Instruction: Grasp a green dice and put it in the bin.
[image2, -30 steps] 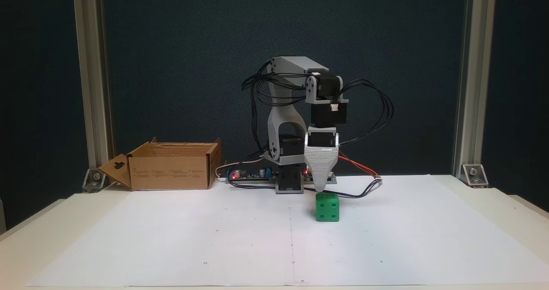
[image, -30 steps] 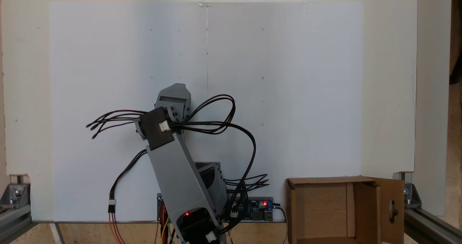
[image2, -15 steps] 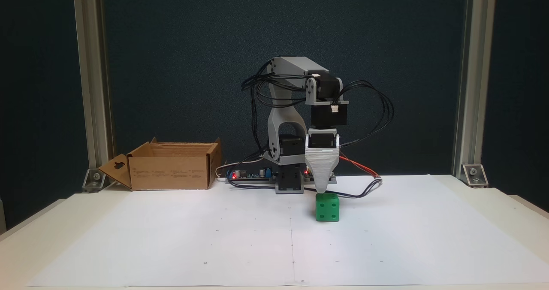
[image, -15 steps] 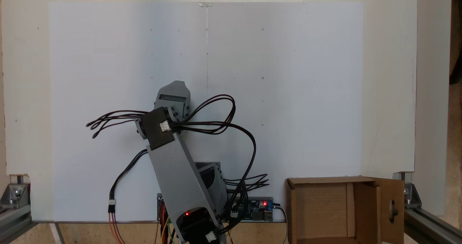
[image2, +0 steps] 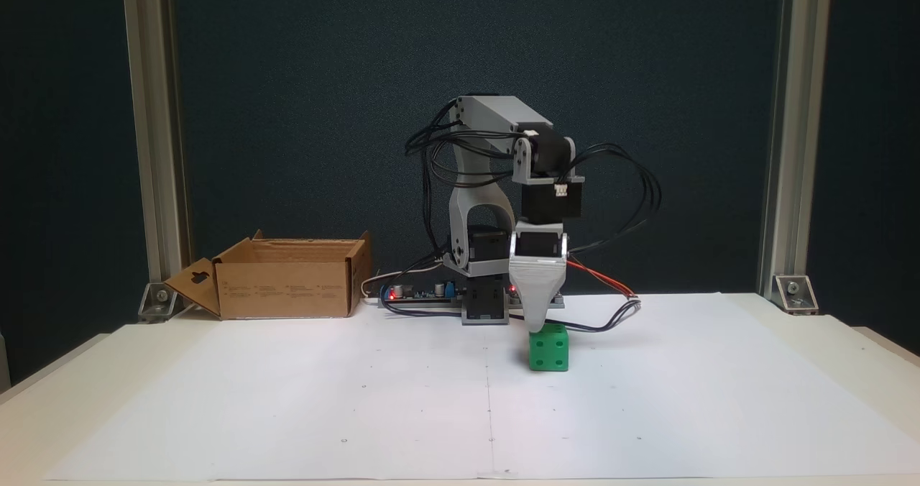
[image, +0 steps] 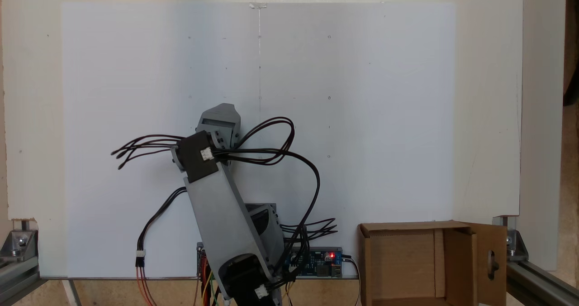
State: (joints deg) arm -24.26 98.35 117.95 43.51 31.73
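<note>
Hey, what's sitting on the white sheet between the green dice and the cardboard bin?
Nothing: in a fixed view the white sheet between the green dice and the bin is bare.

No readable text; print on bin (image2: 287,285) side too small to read.

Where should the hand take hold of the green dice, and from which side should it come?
Come straight down from above and close across two opposite side faces of the green dice. It sits flat on the paper with upright, parallel sides and open space around it, and the hand already hangs over its top.
</note>
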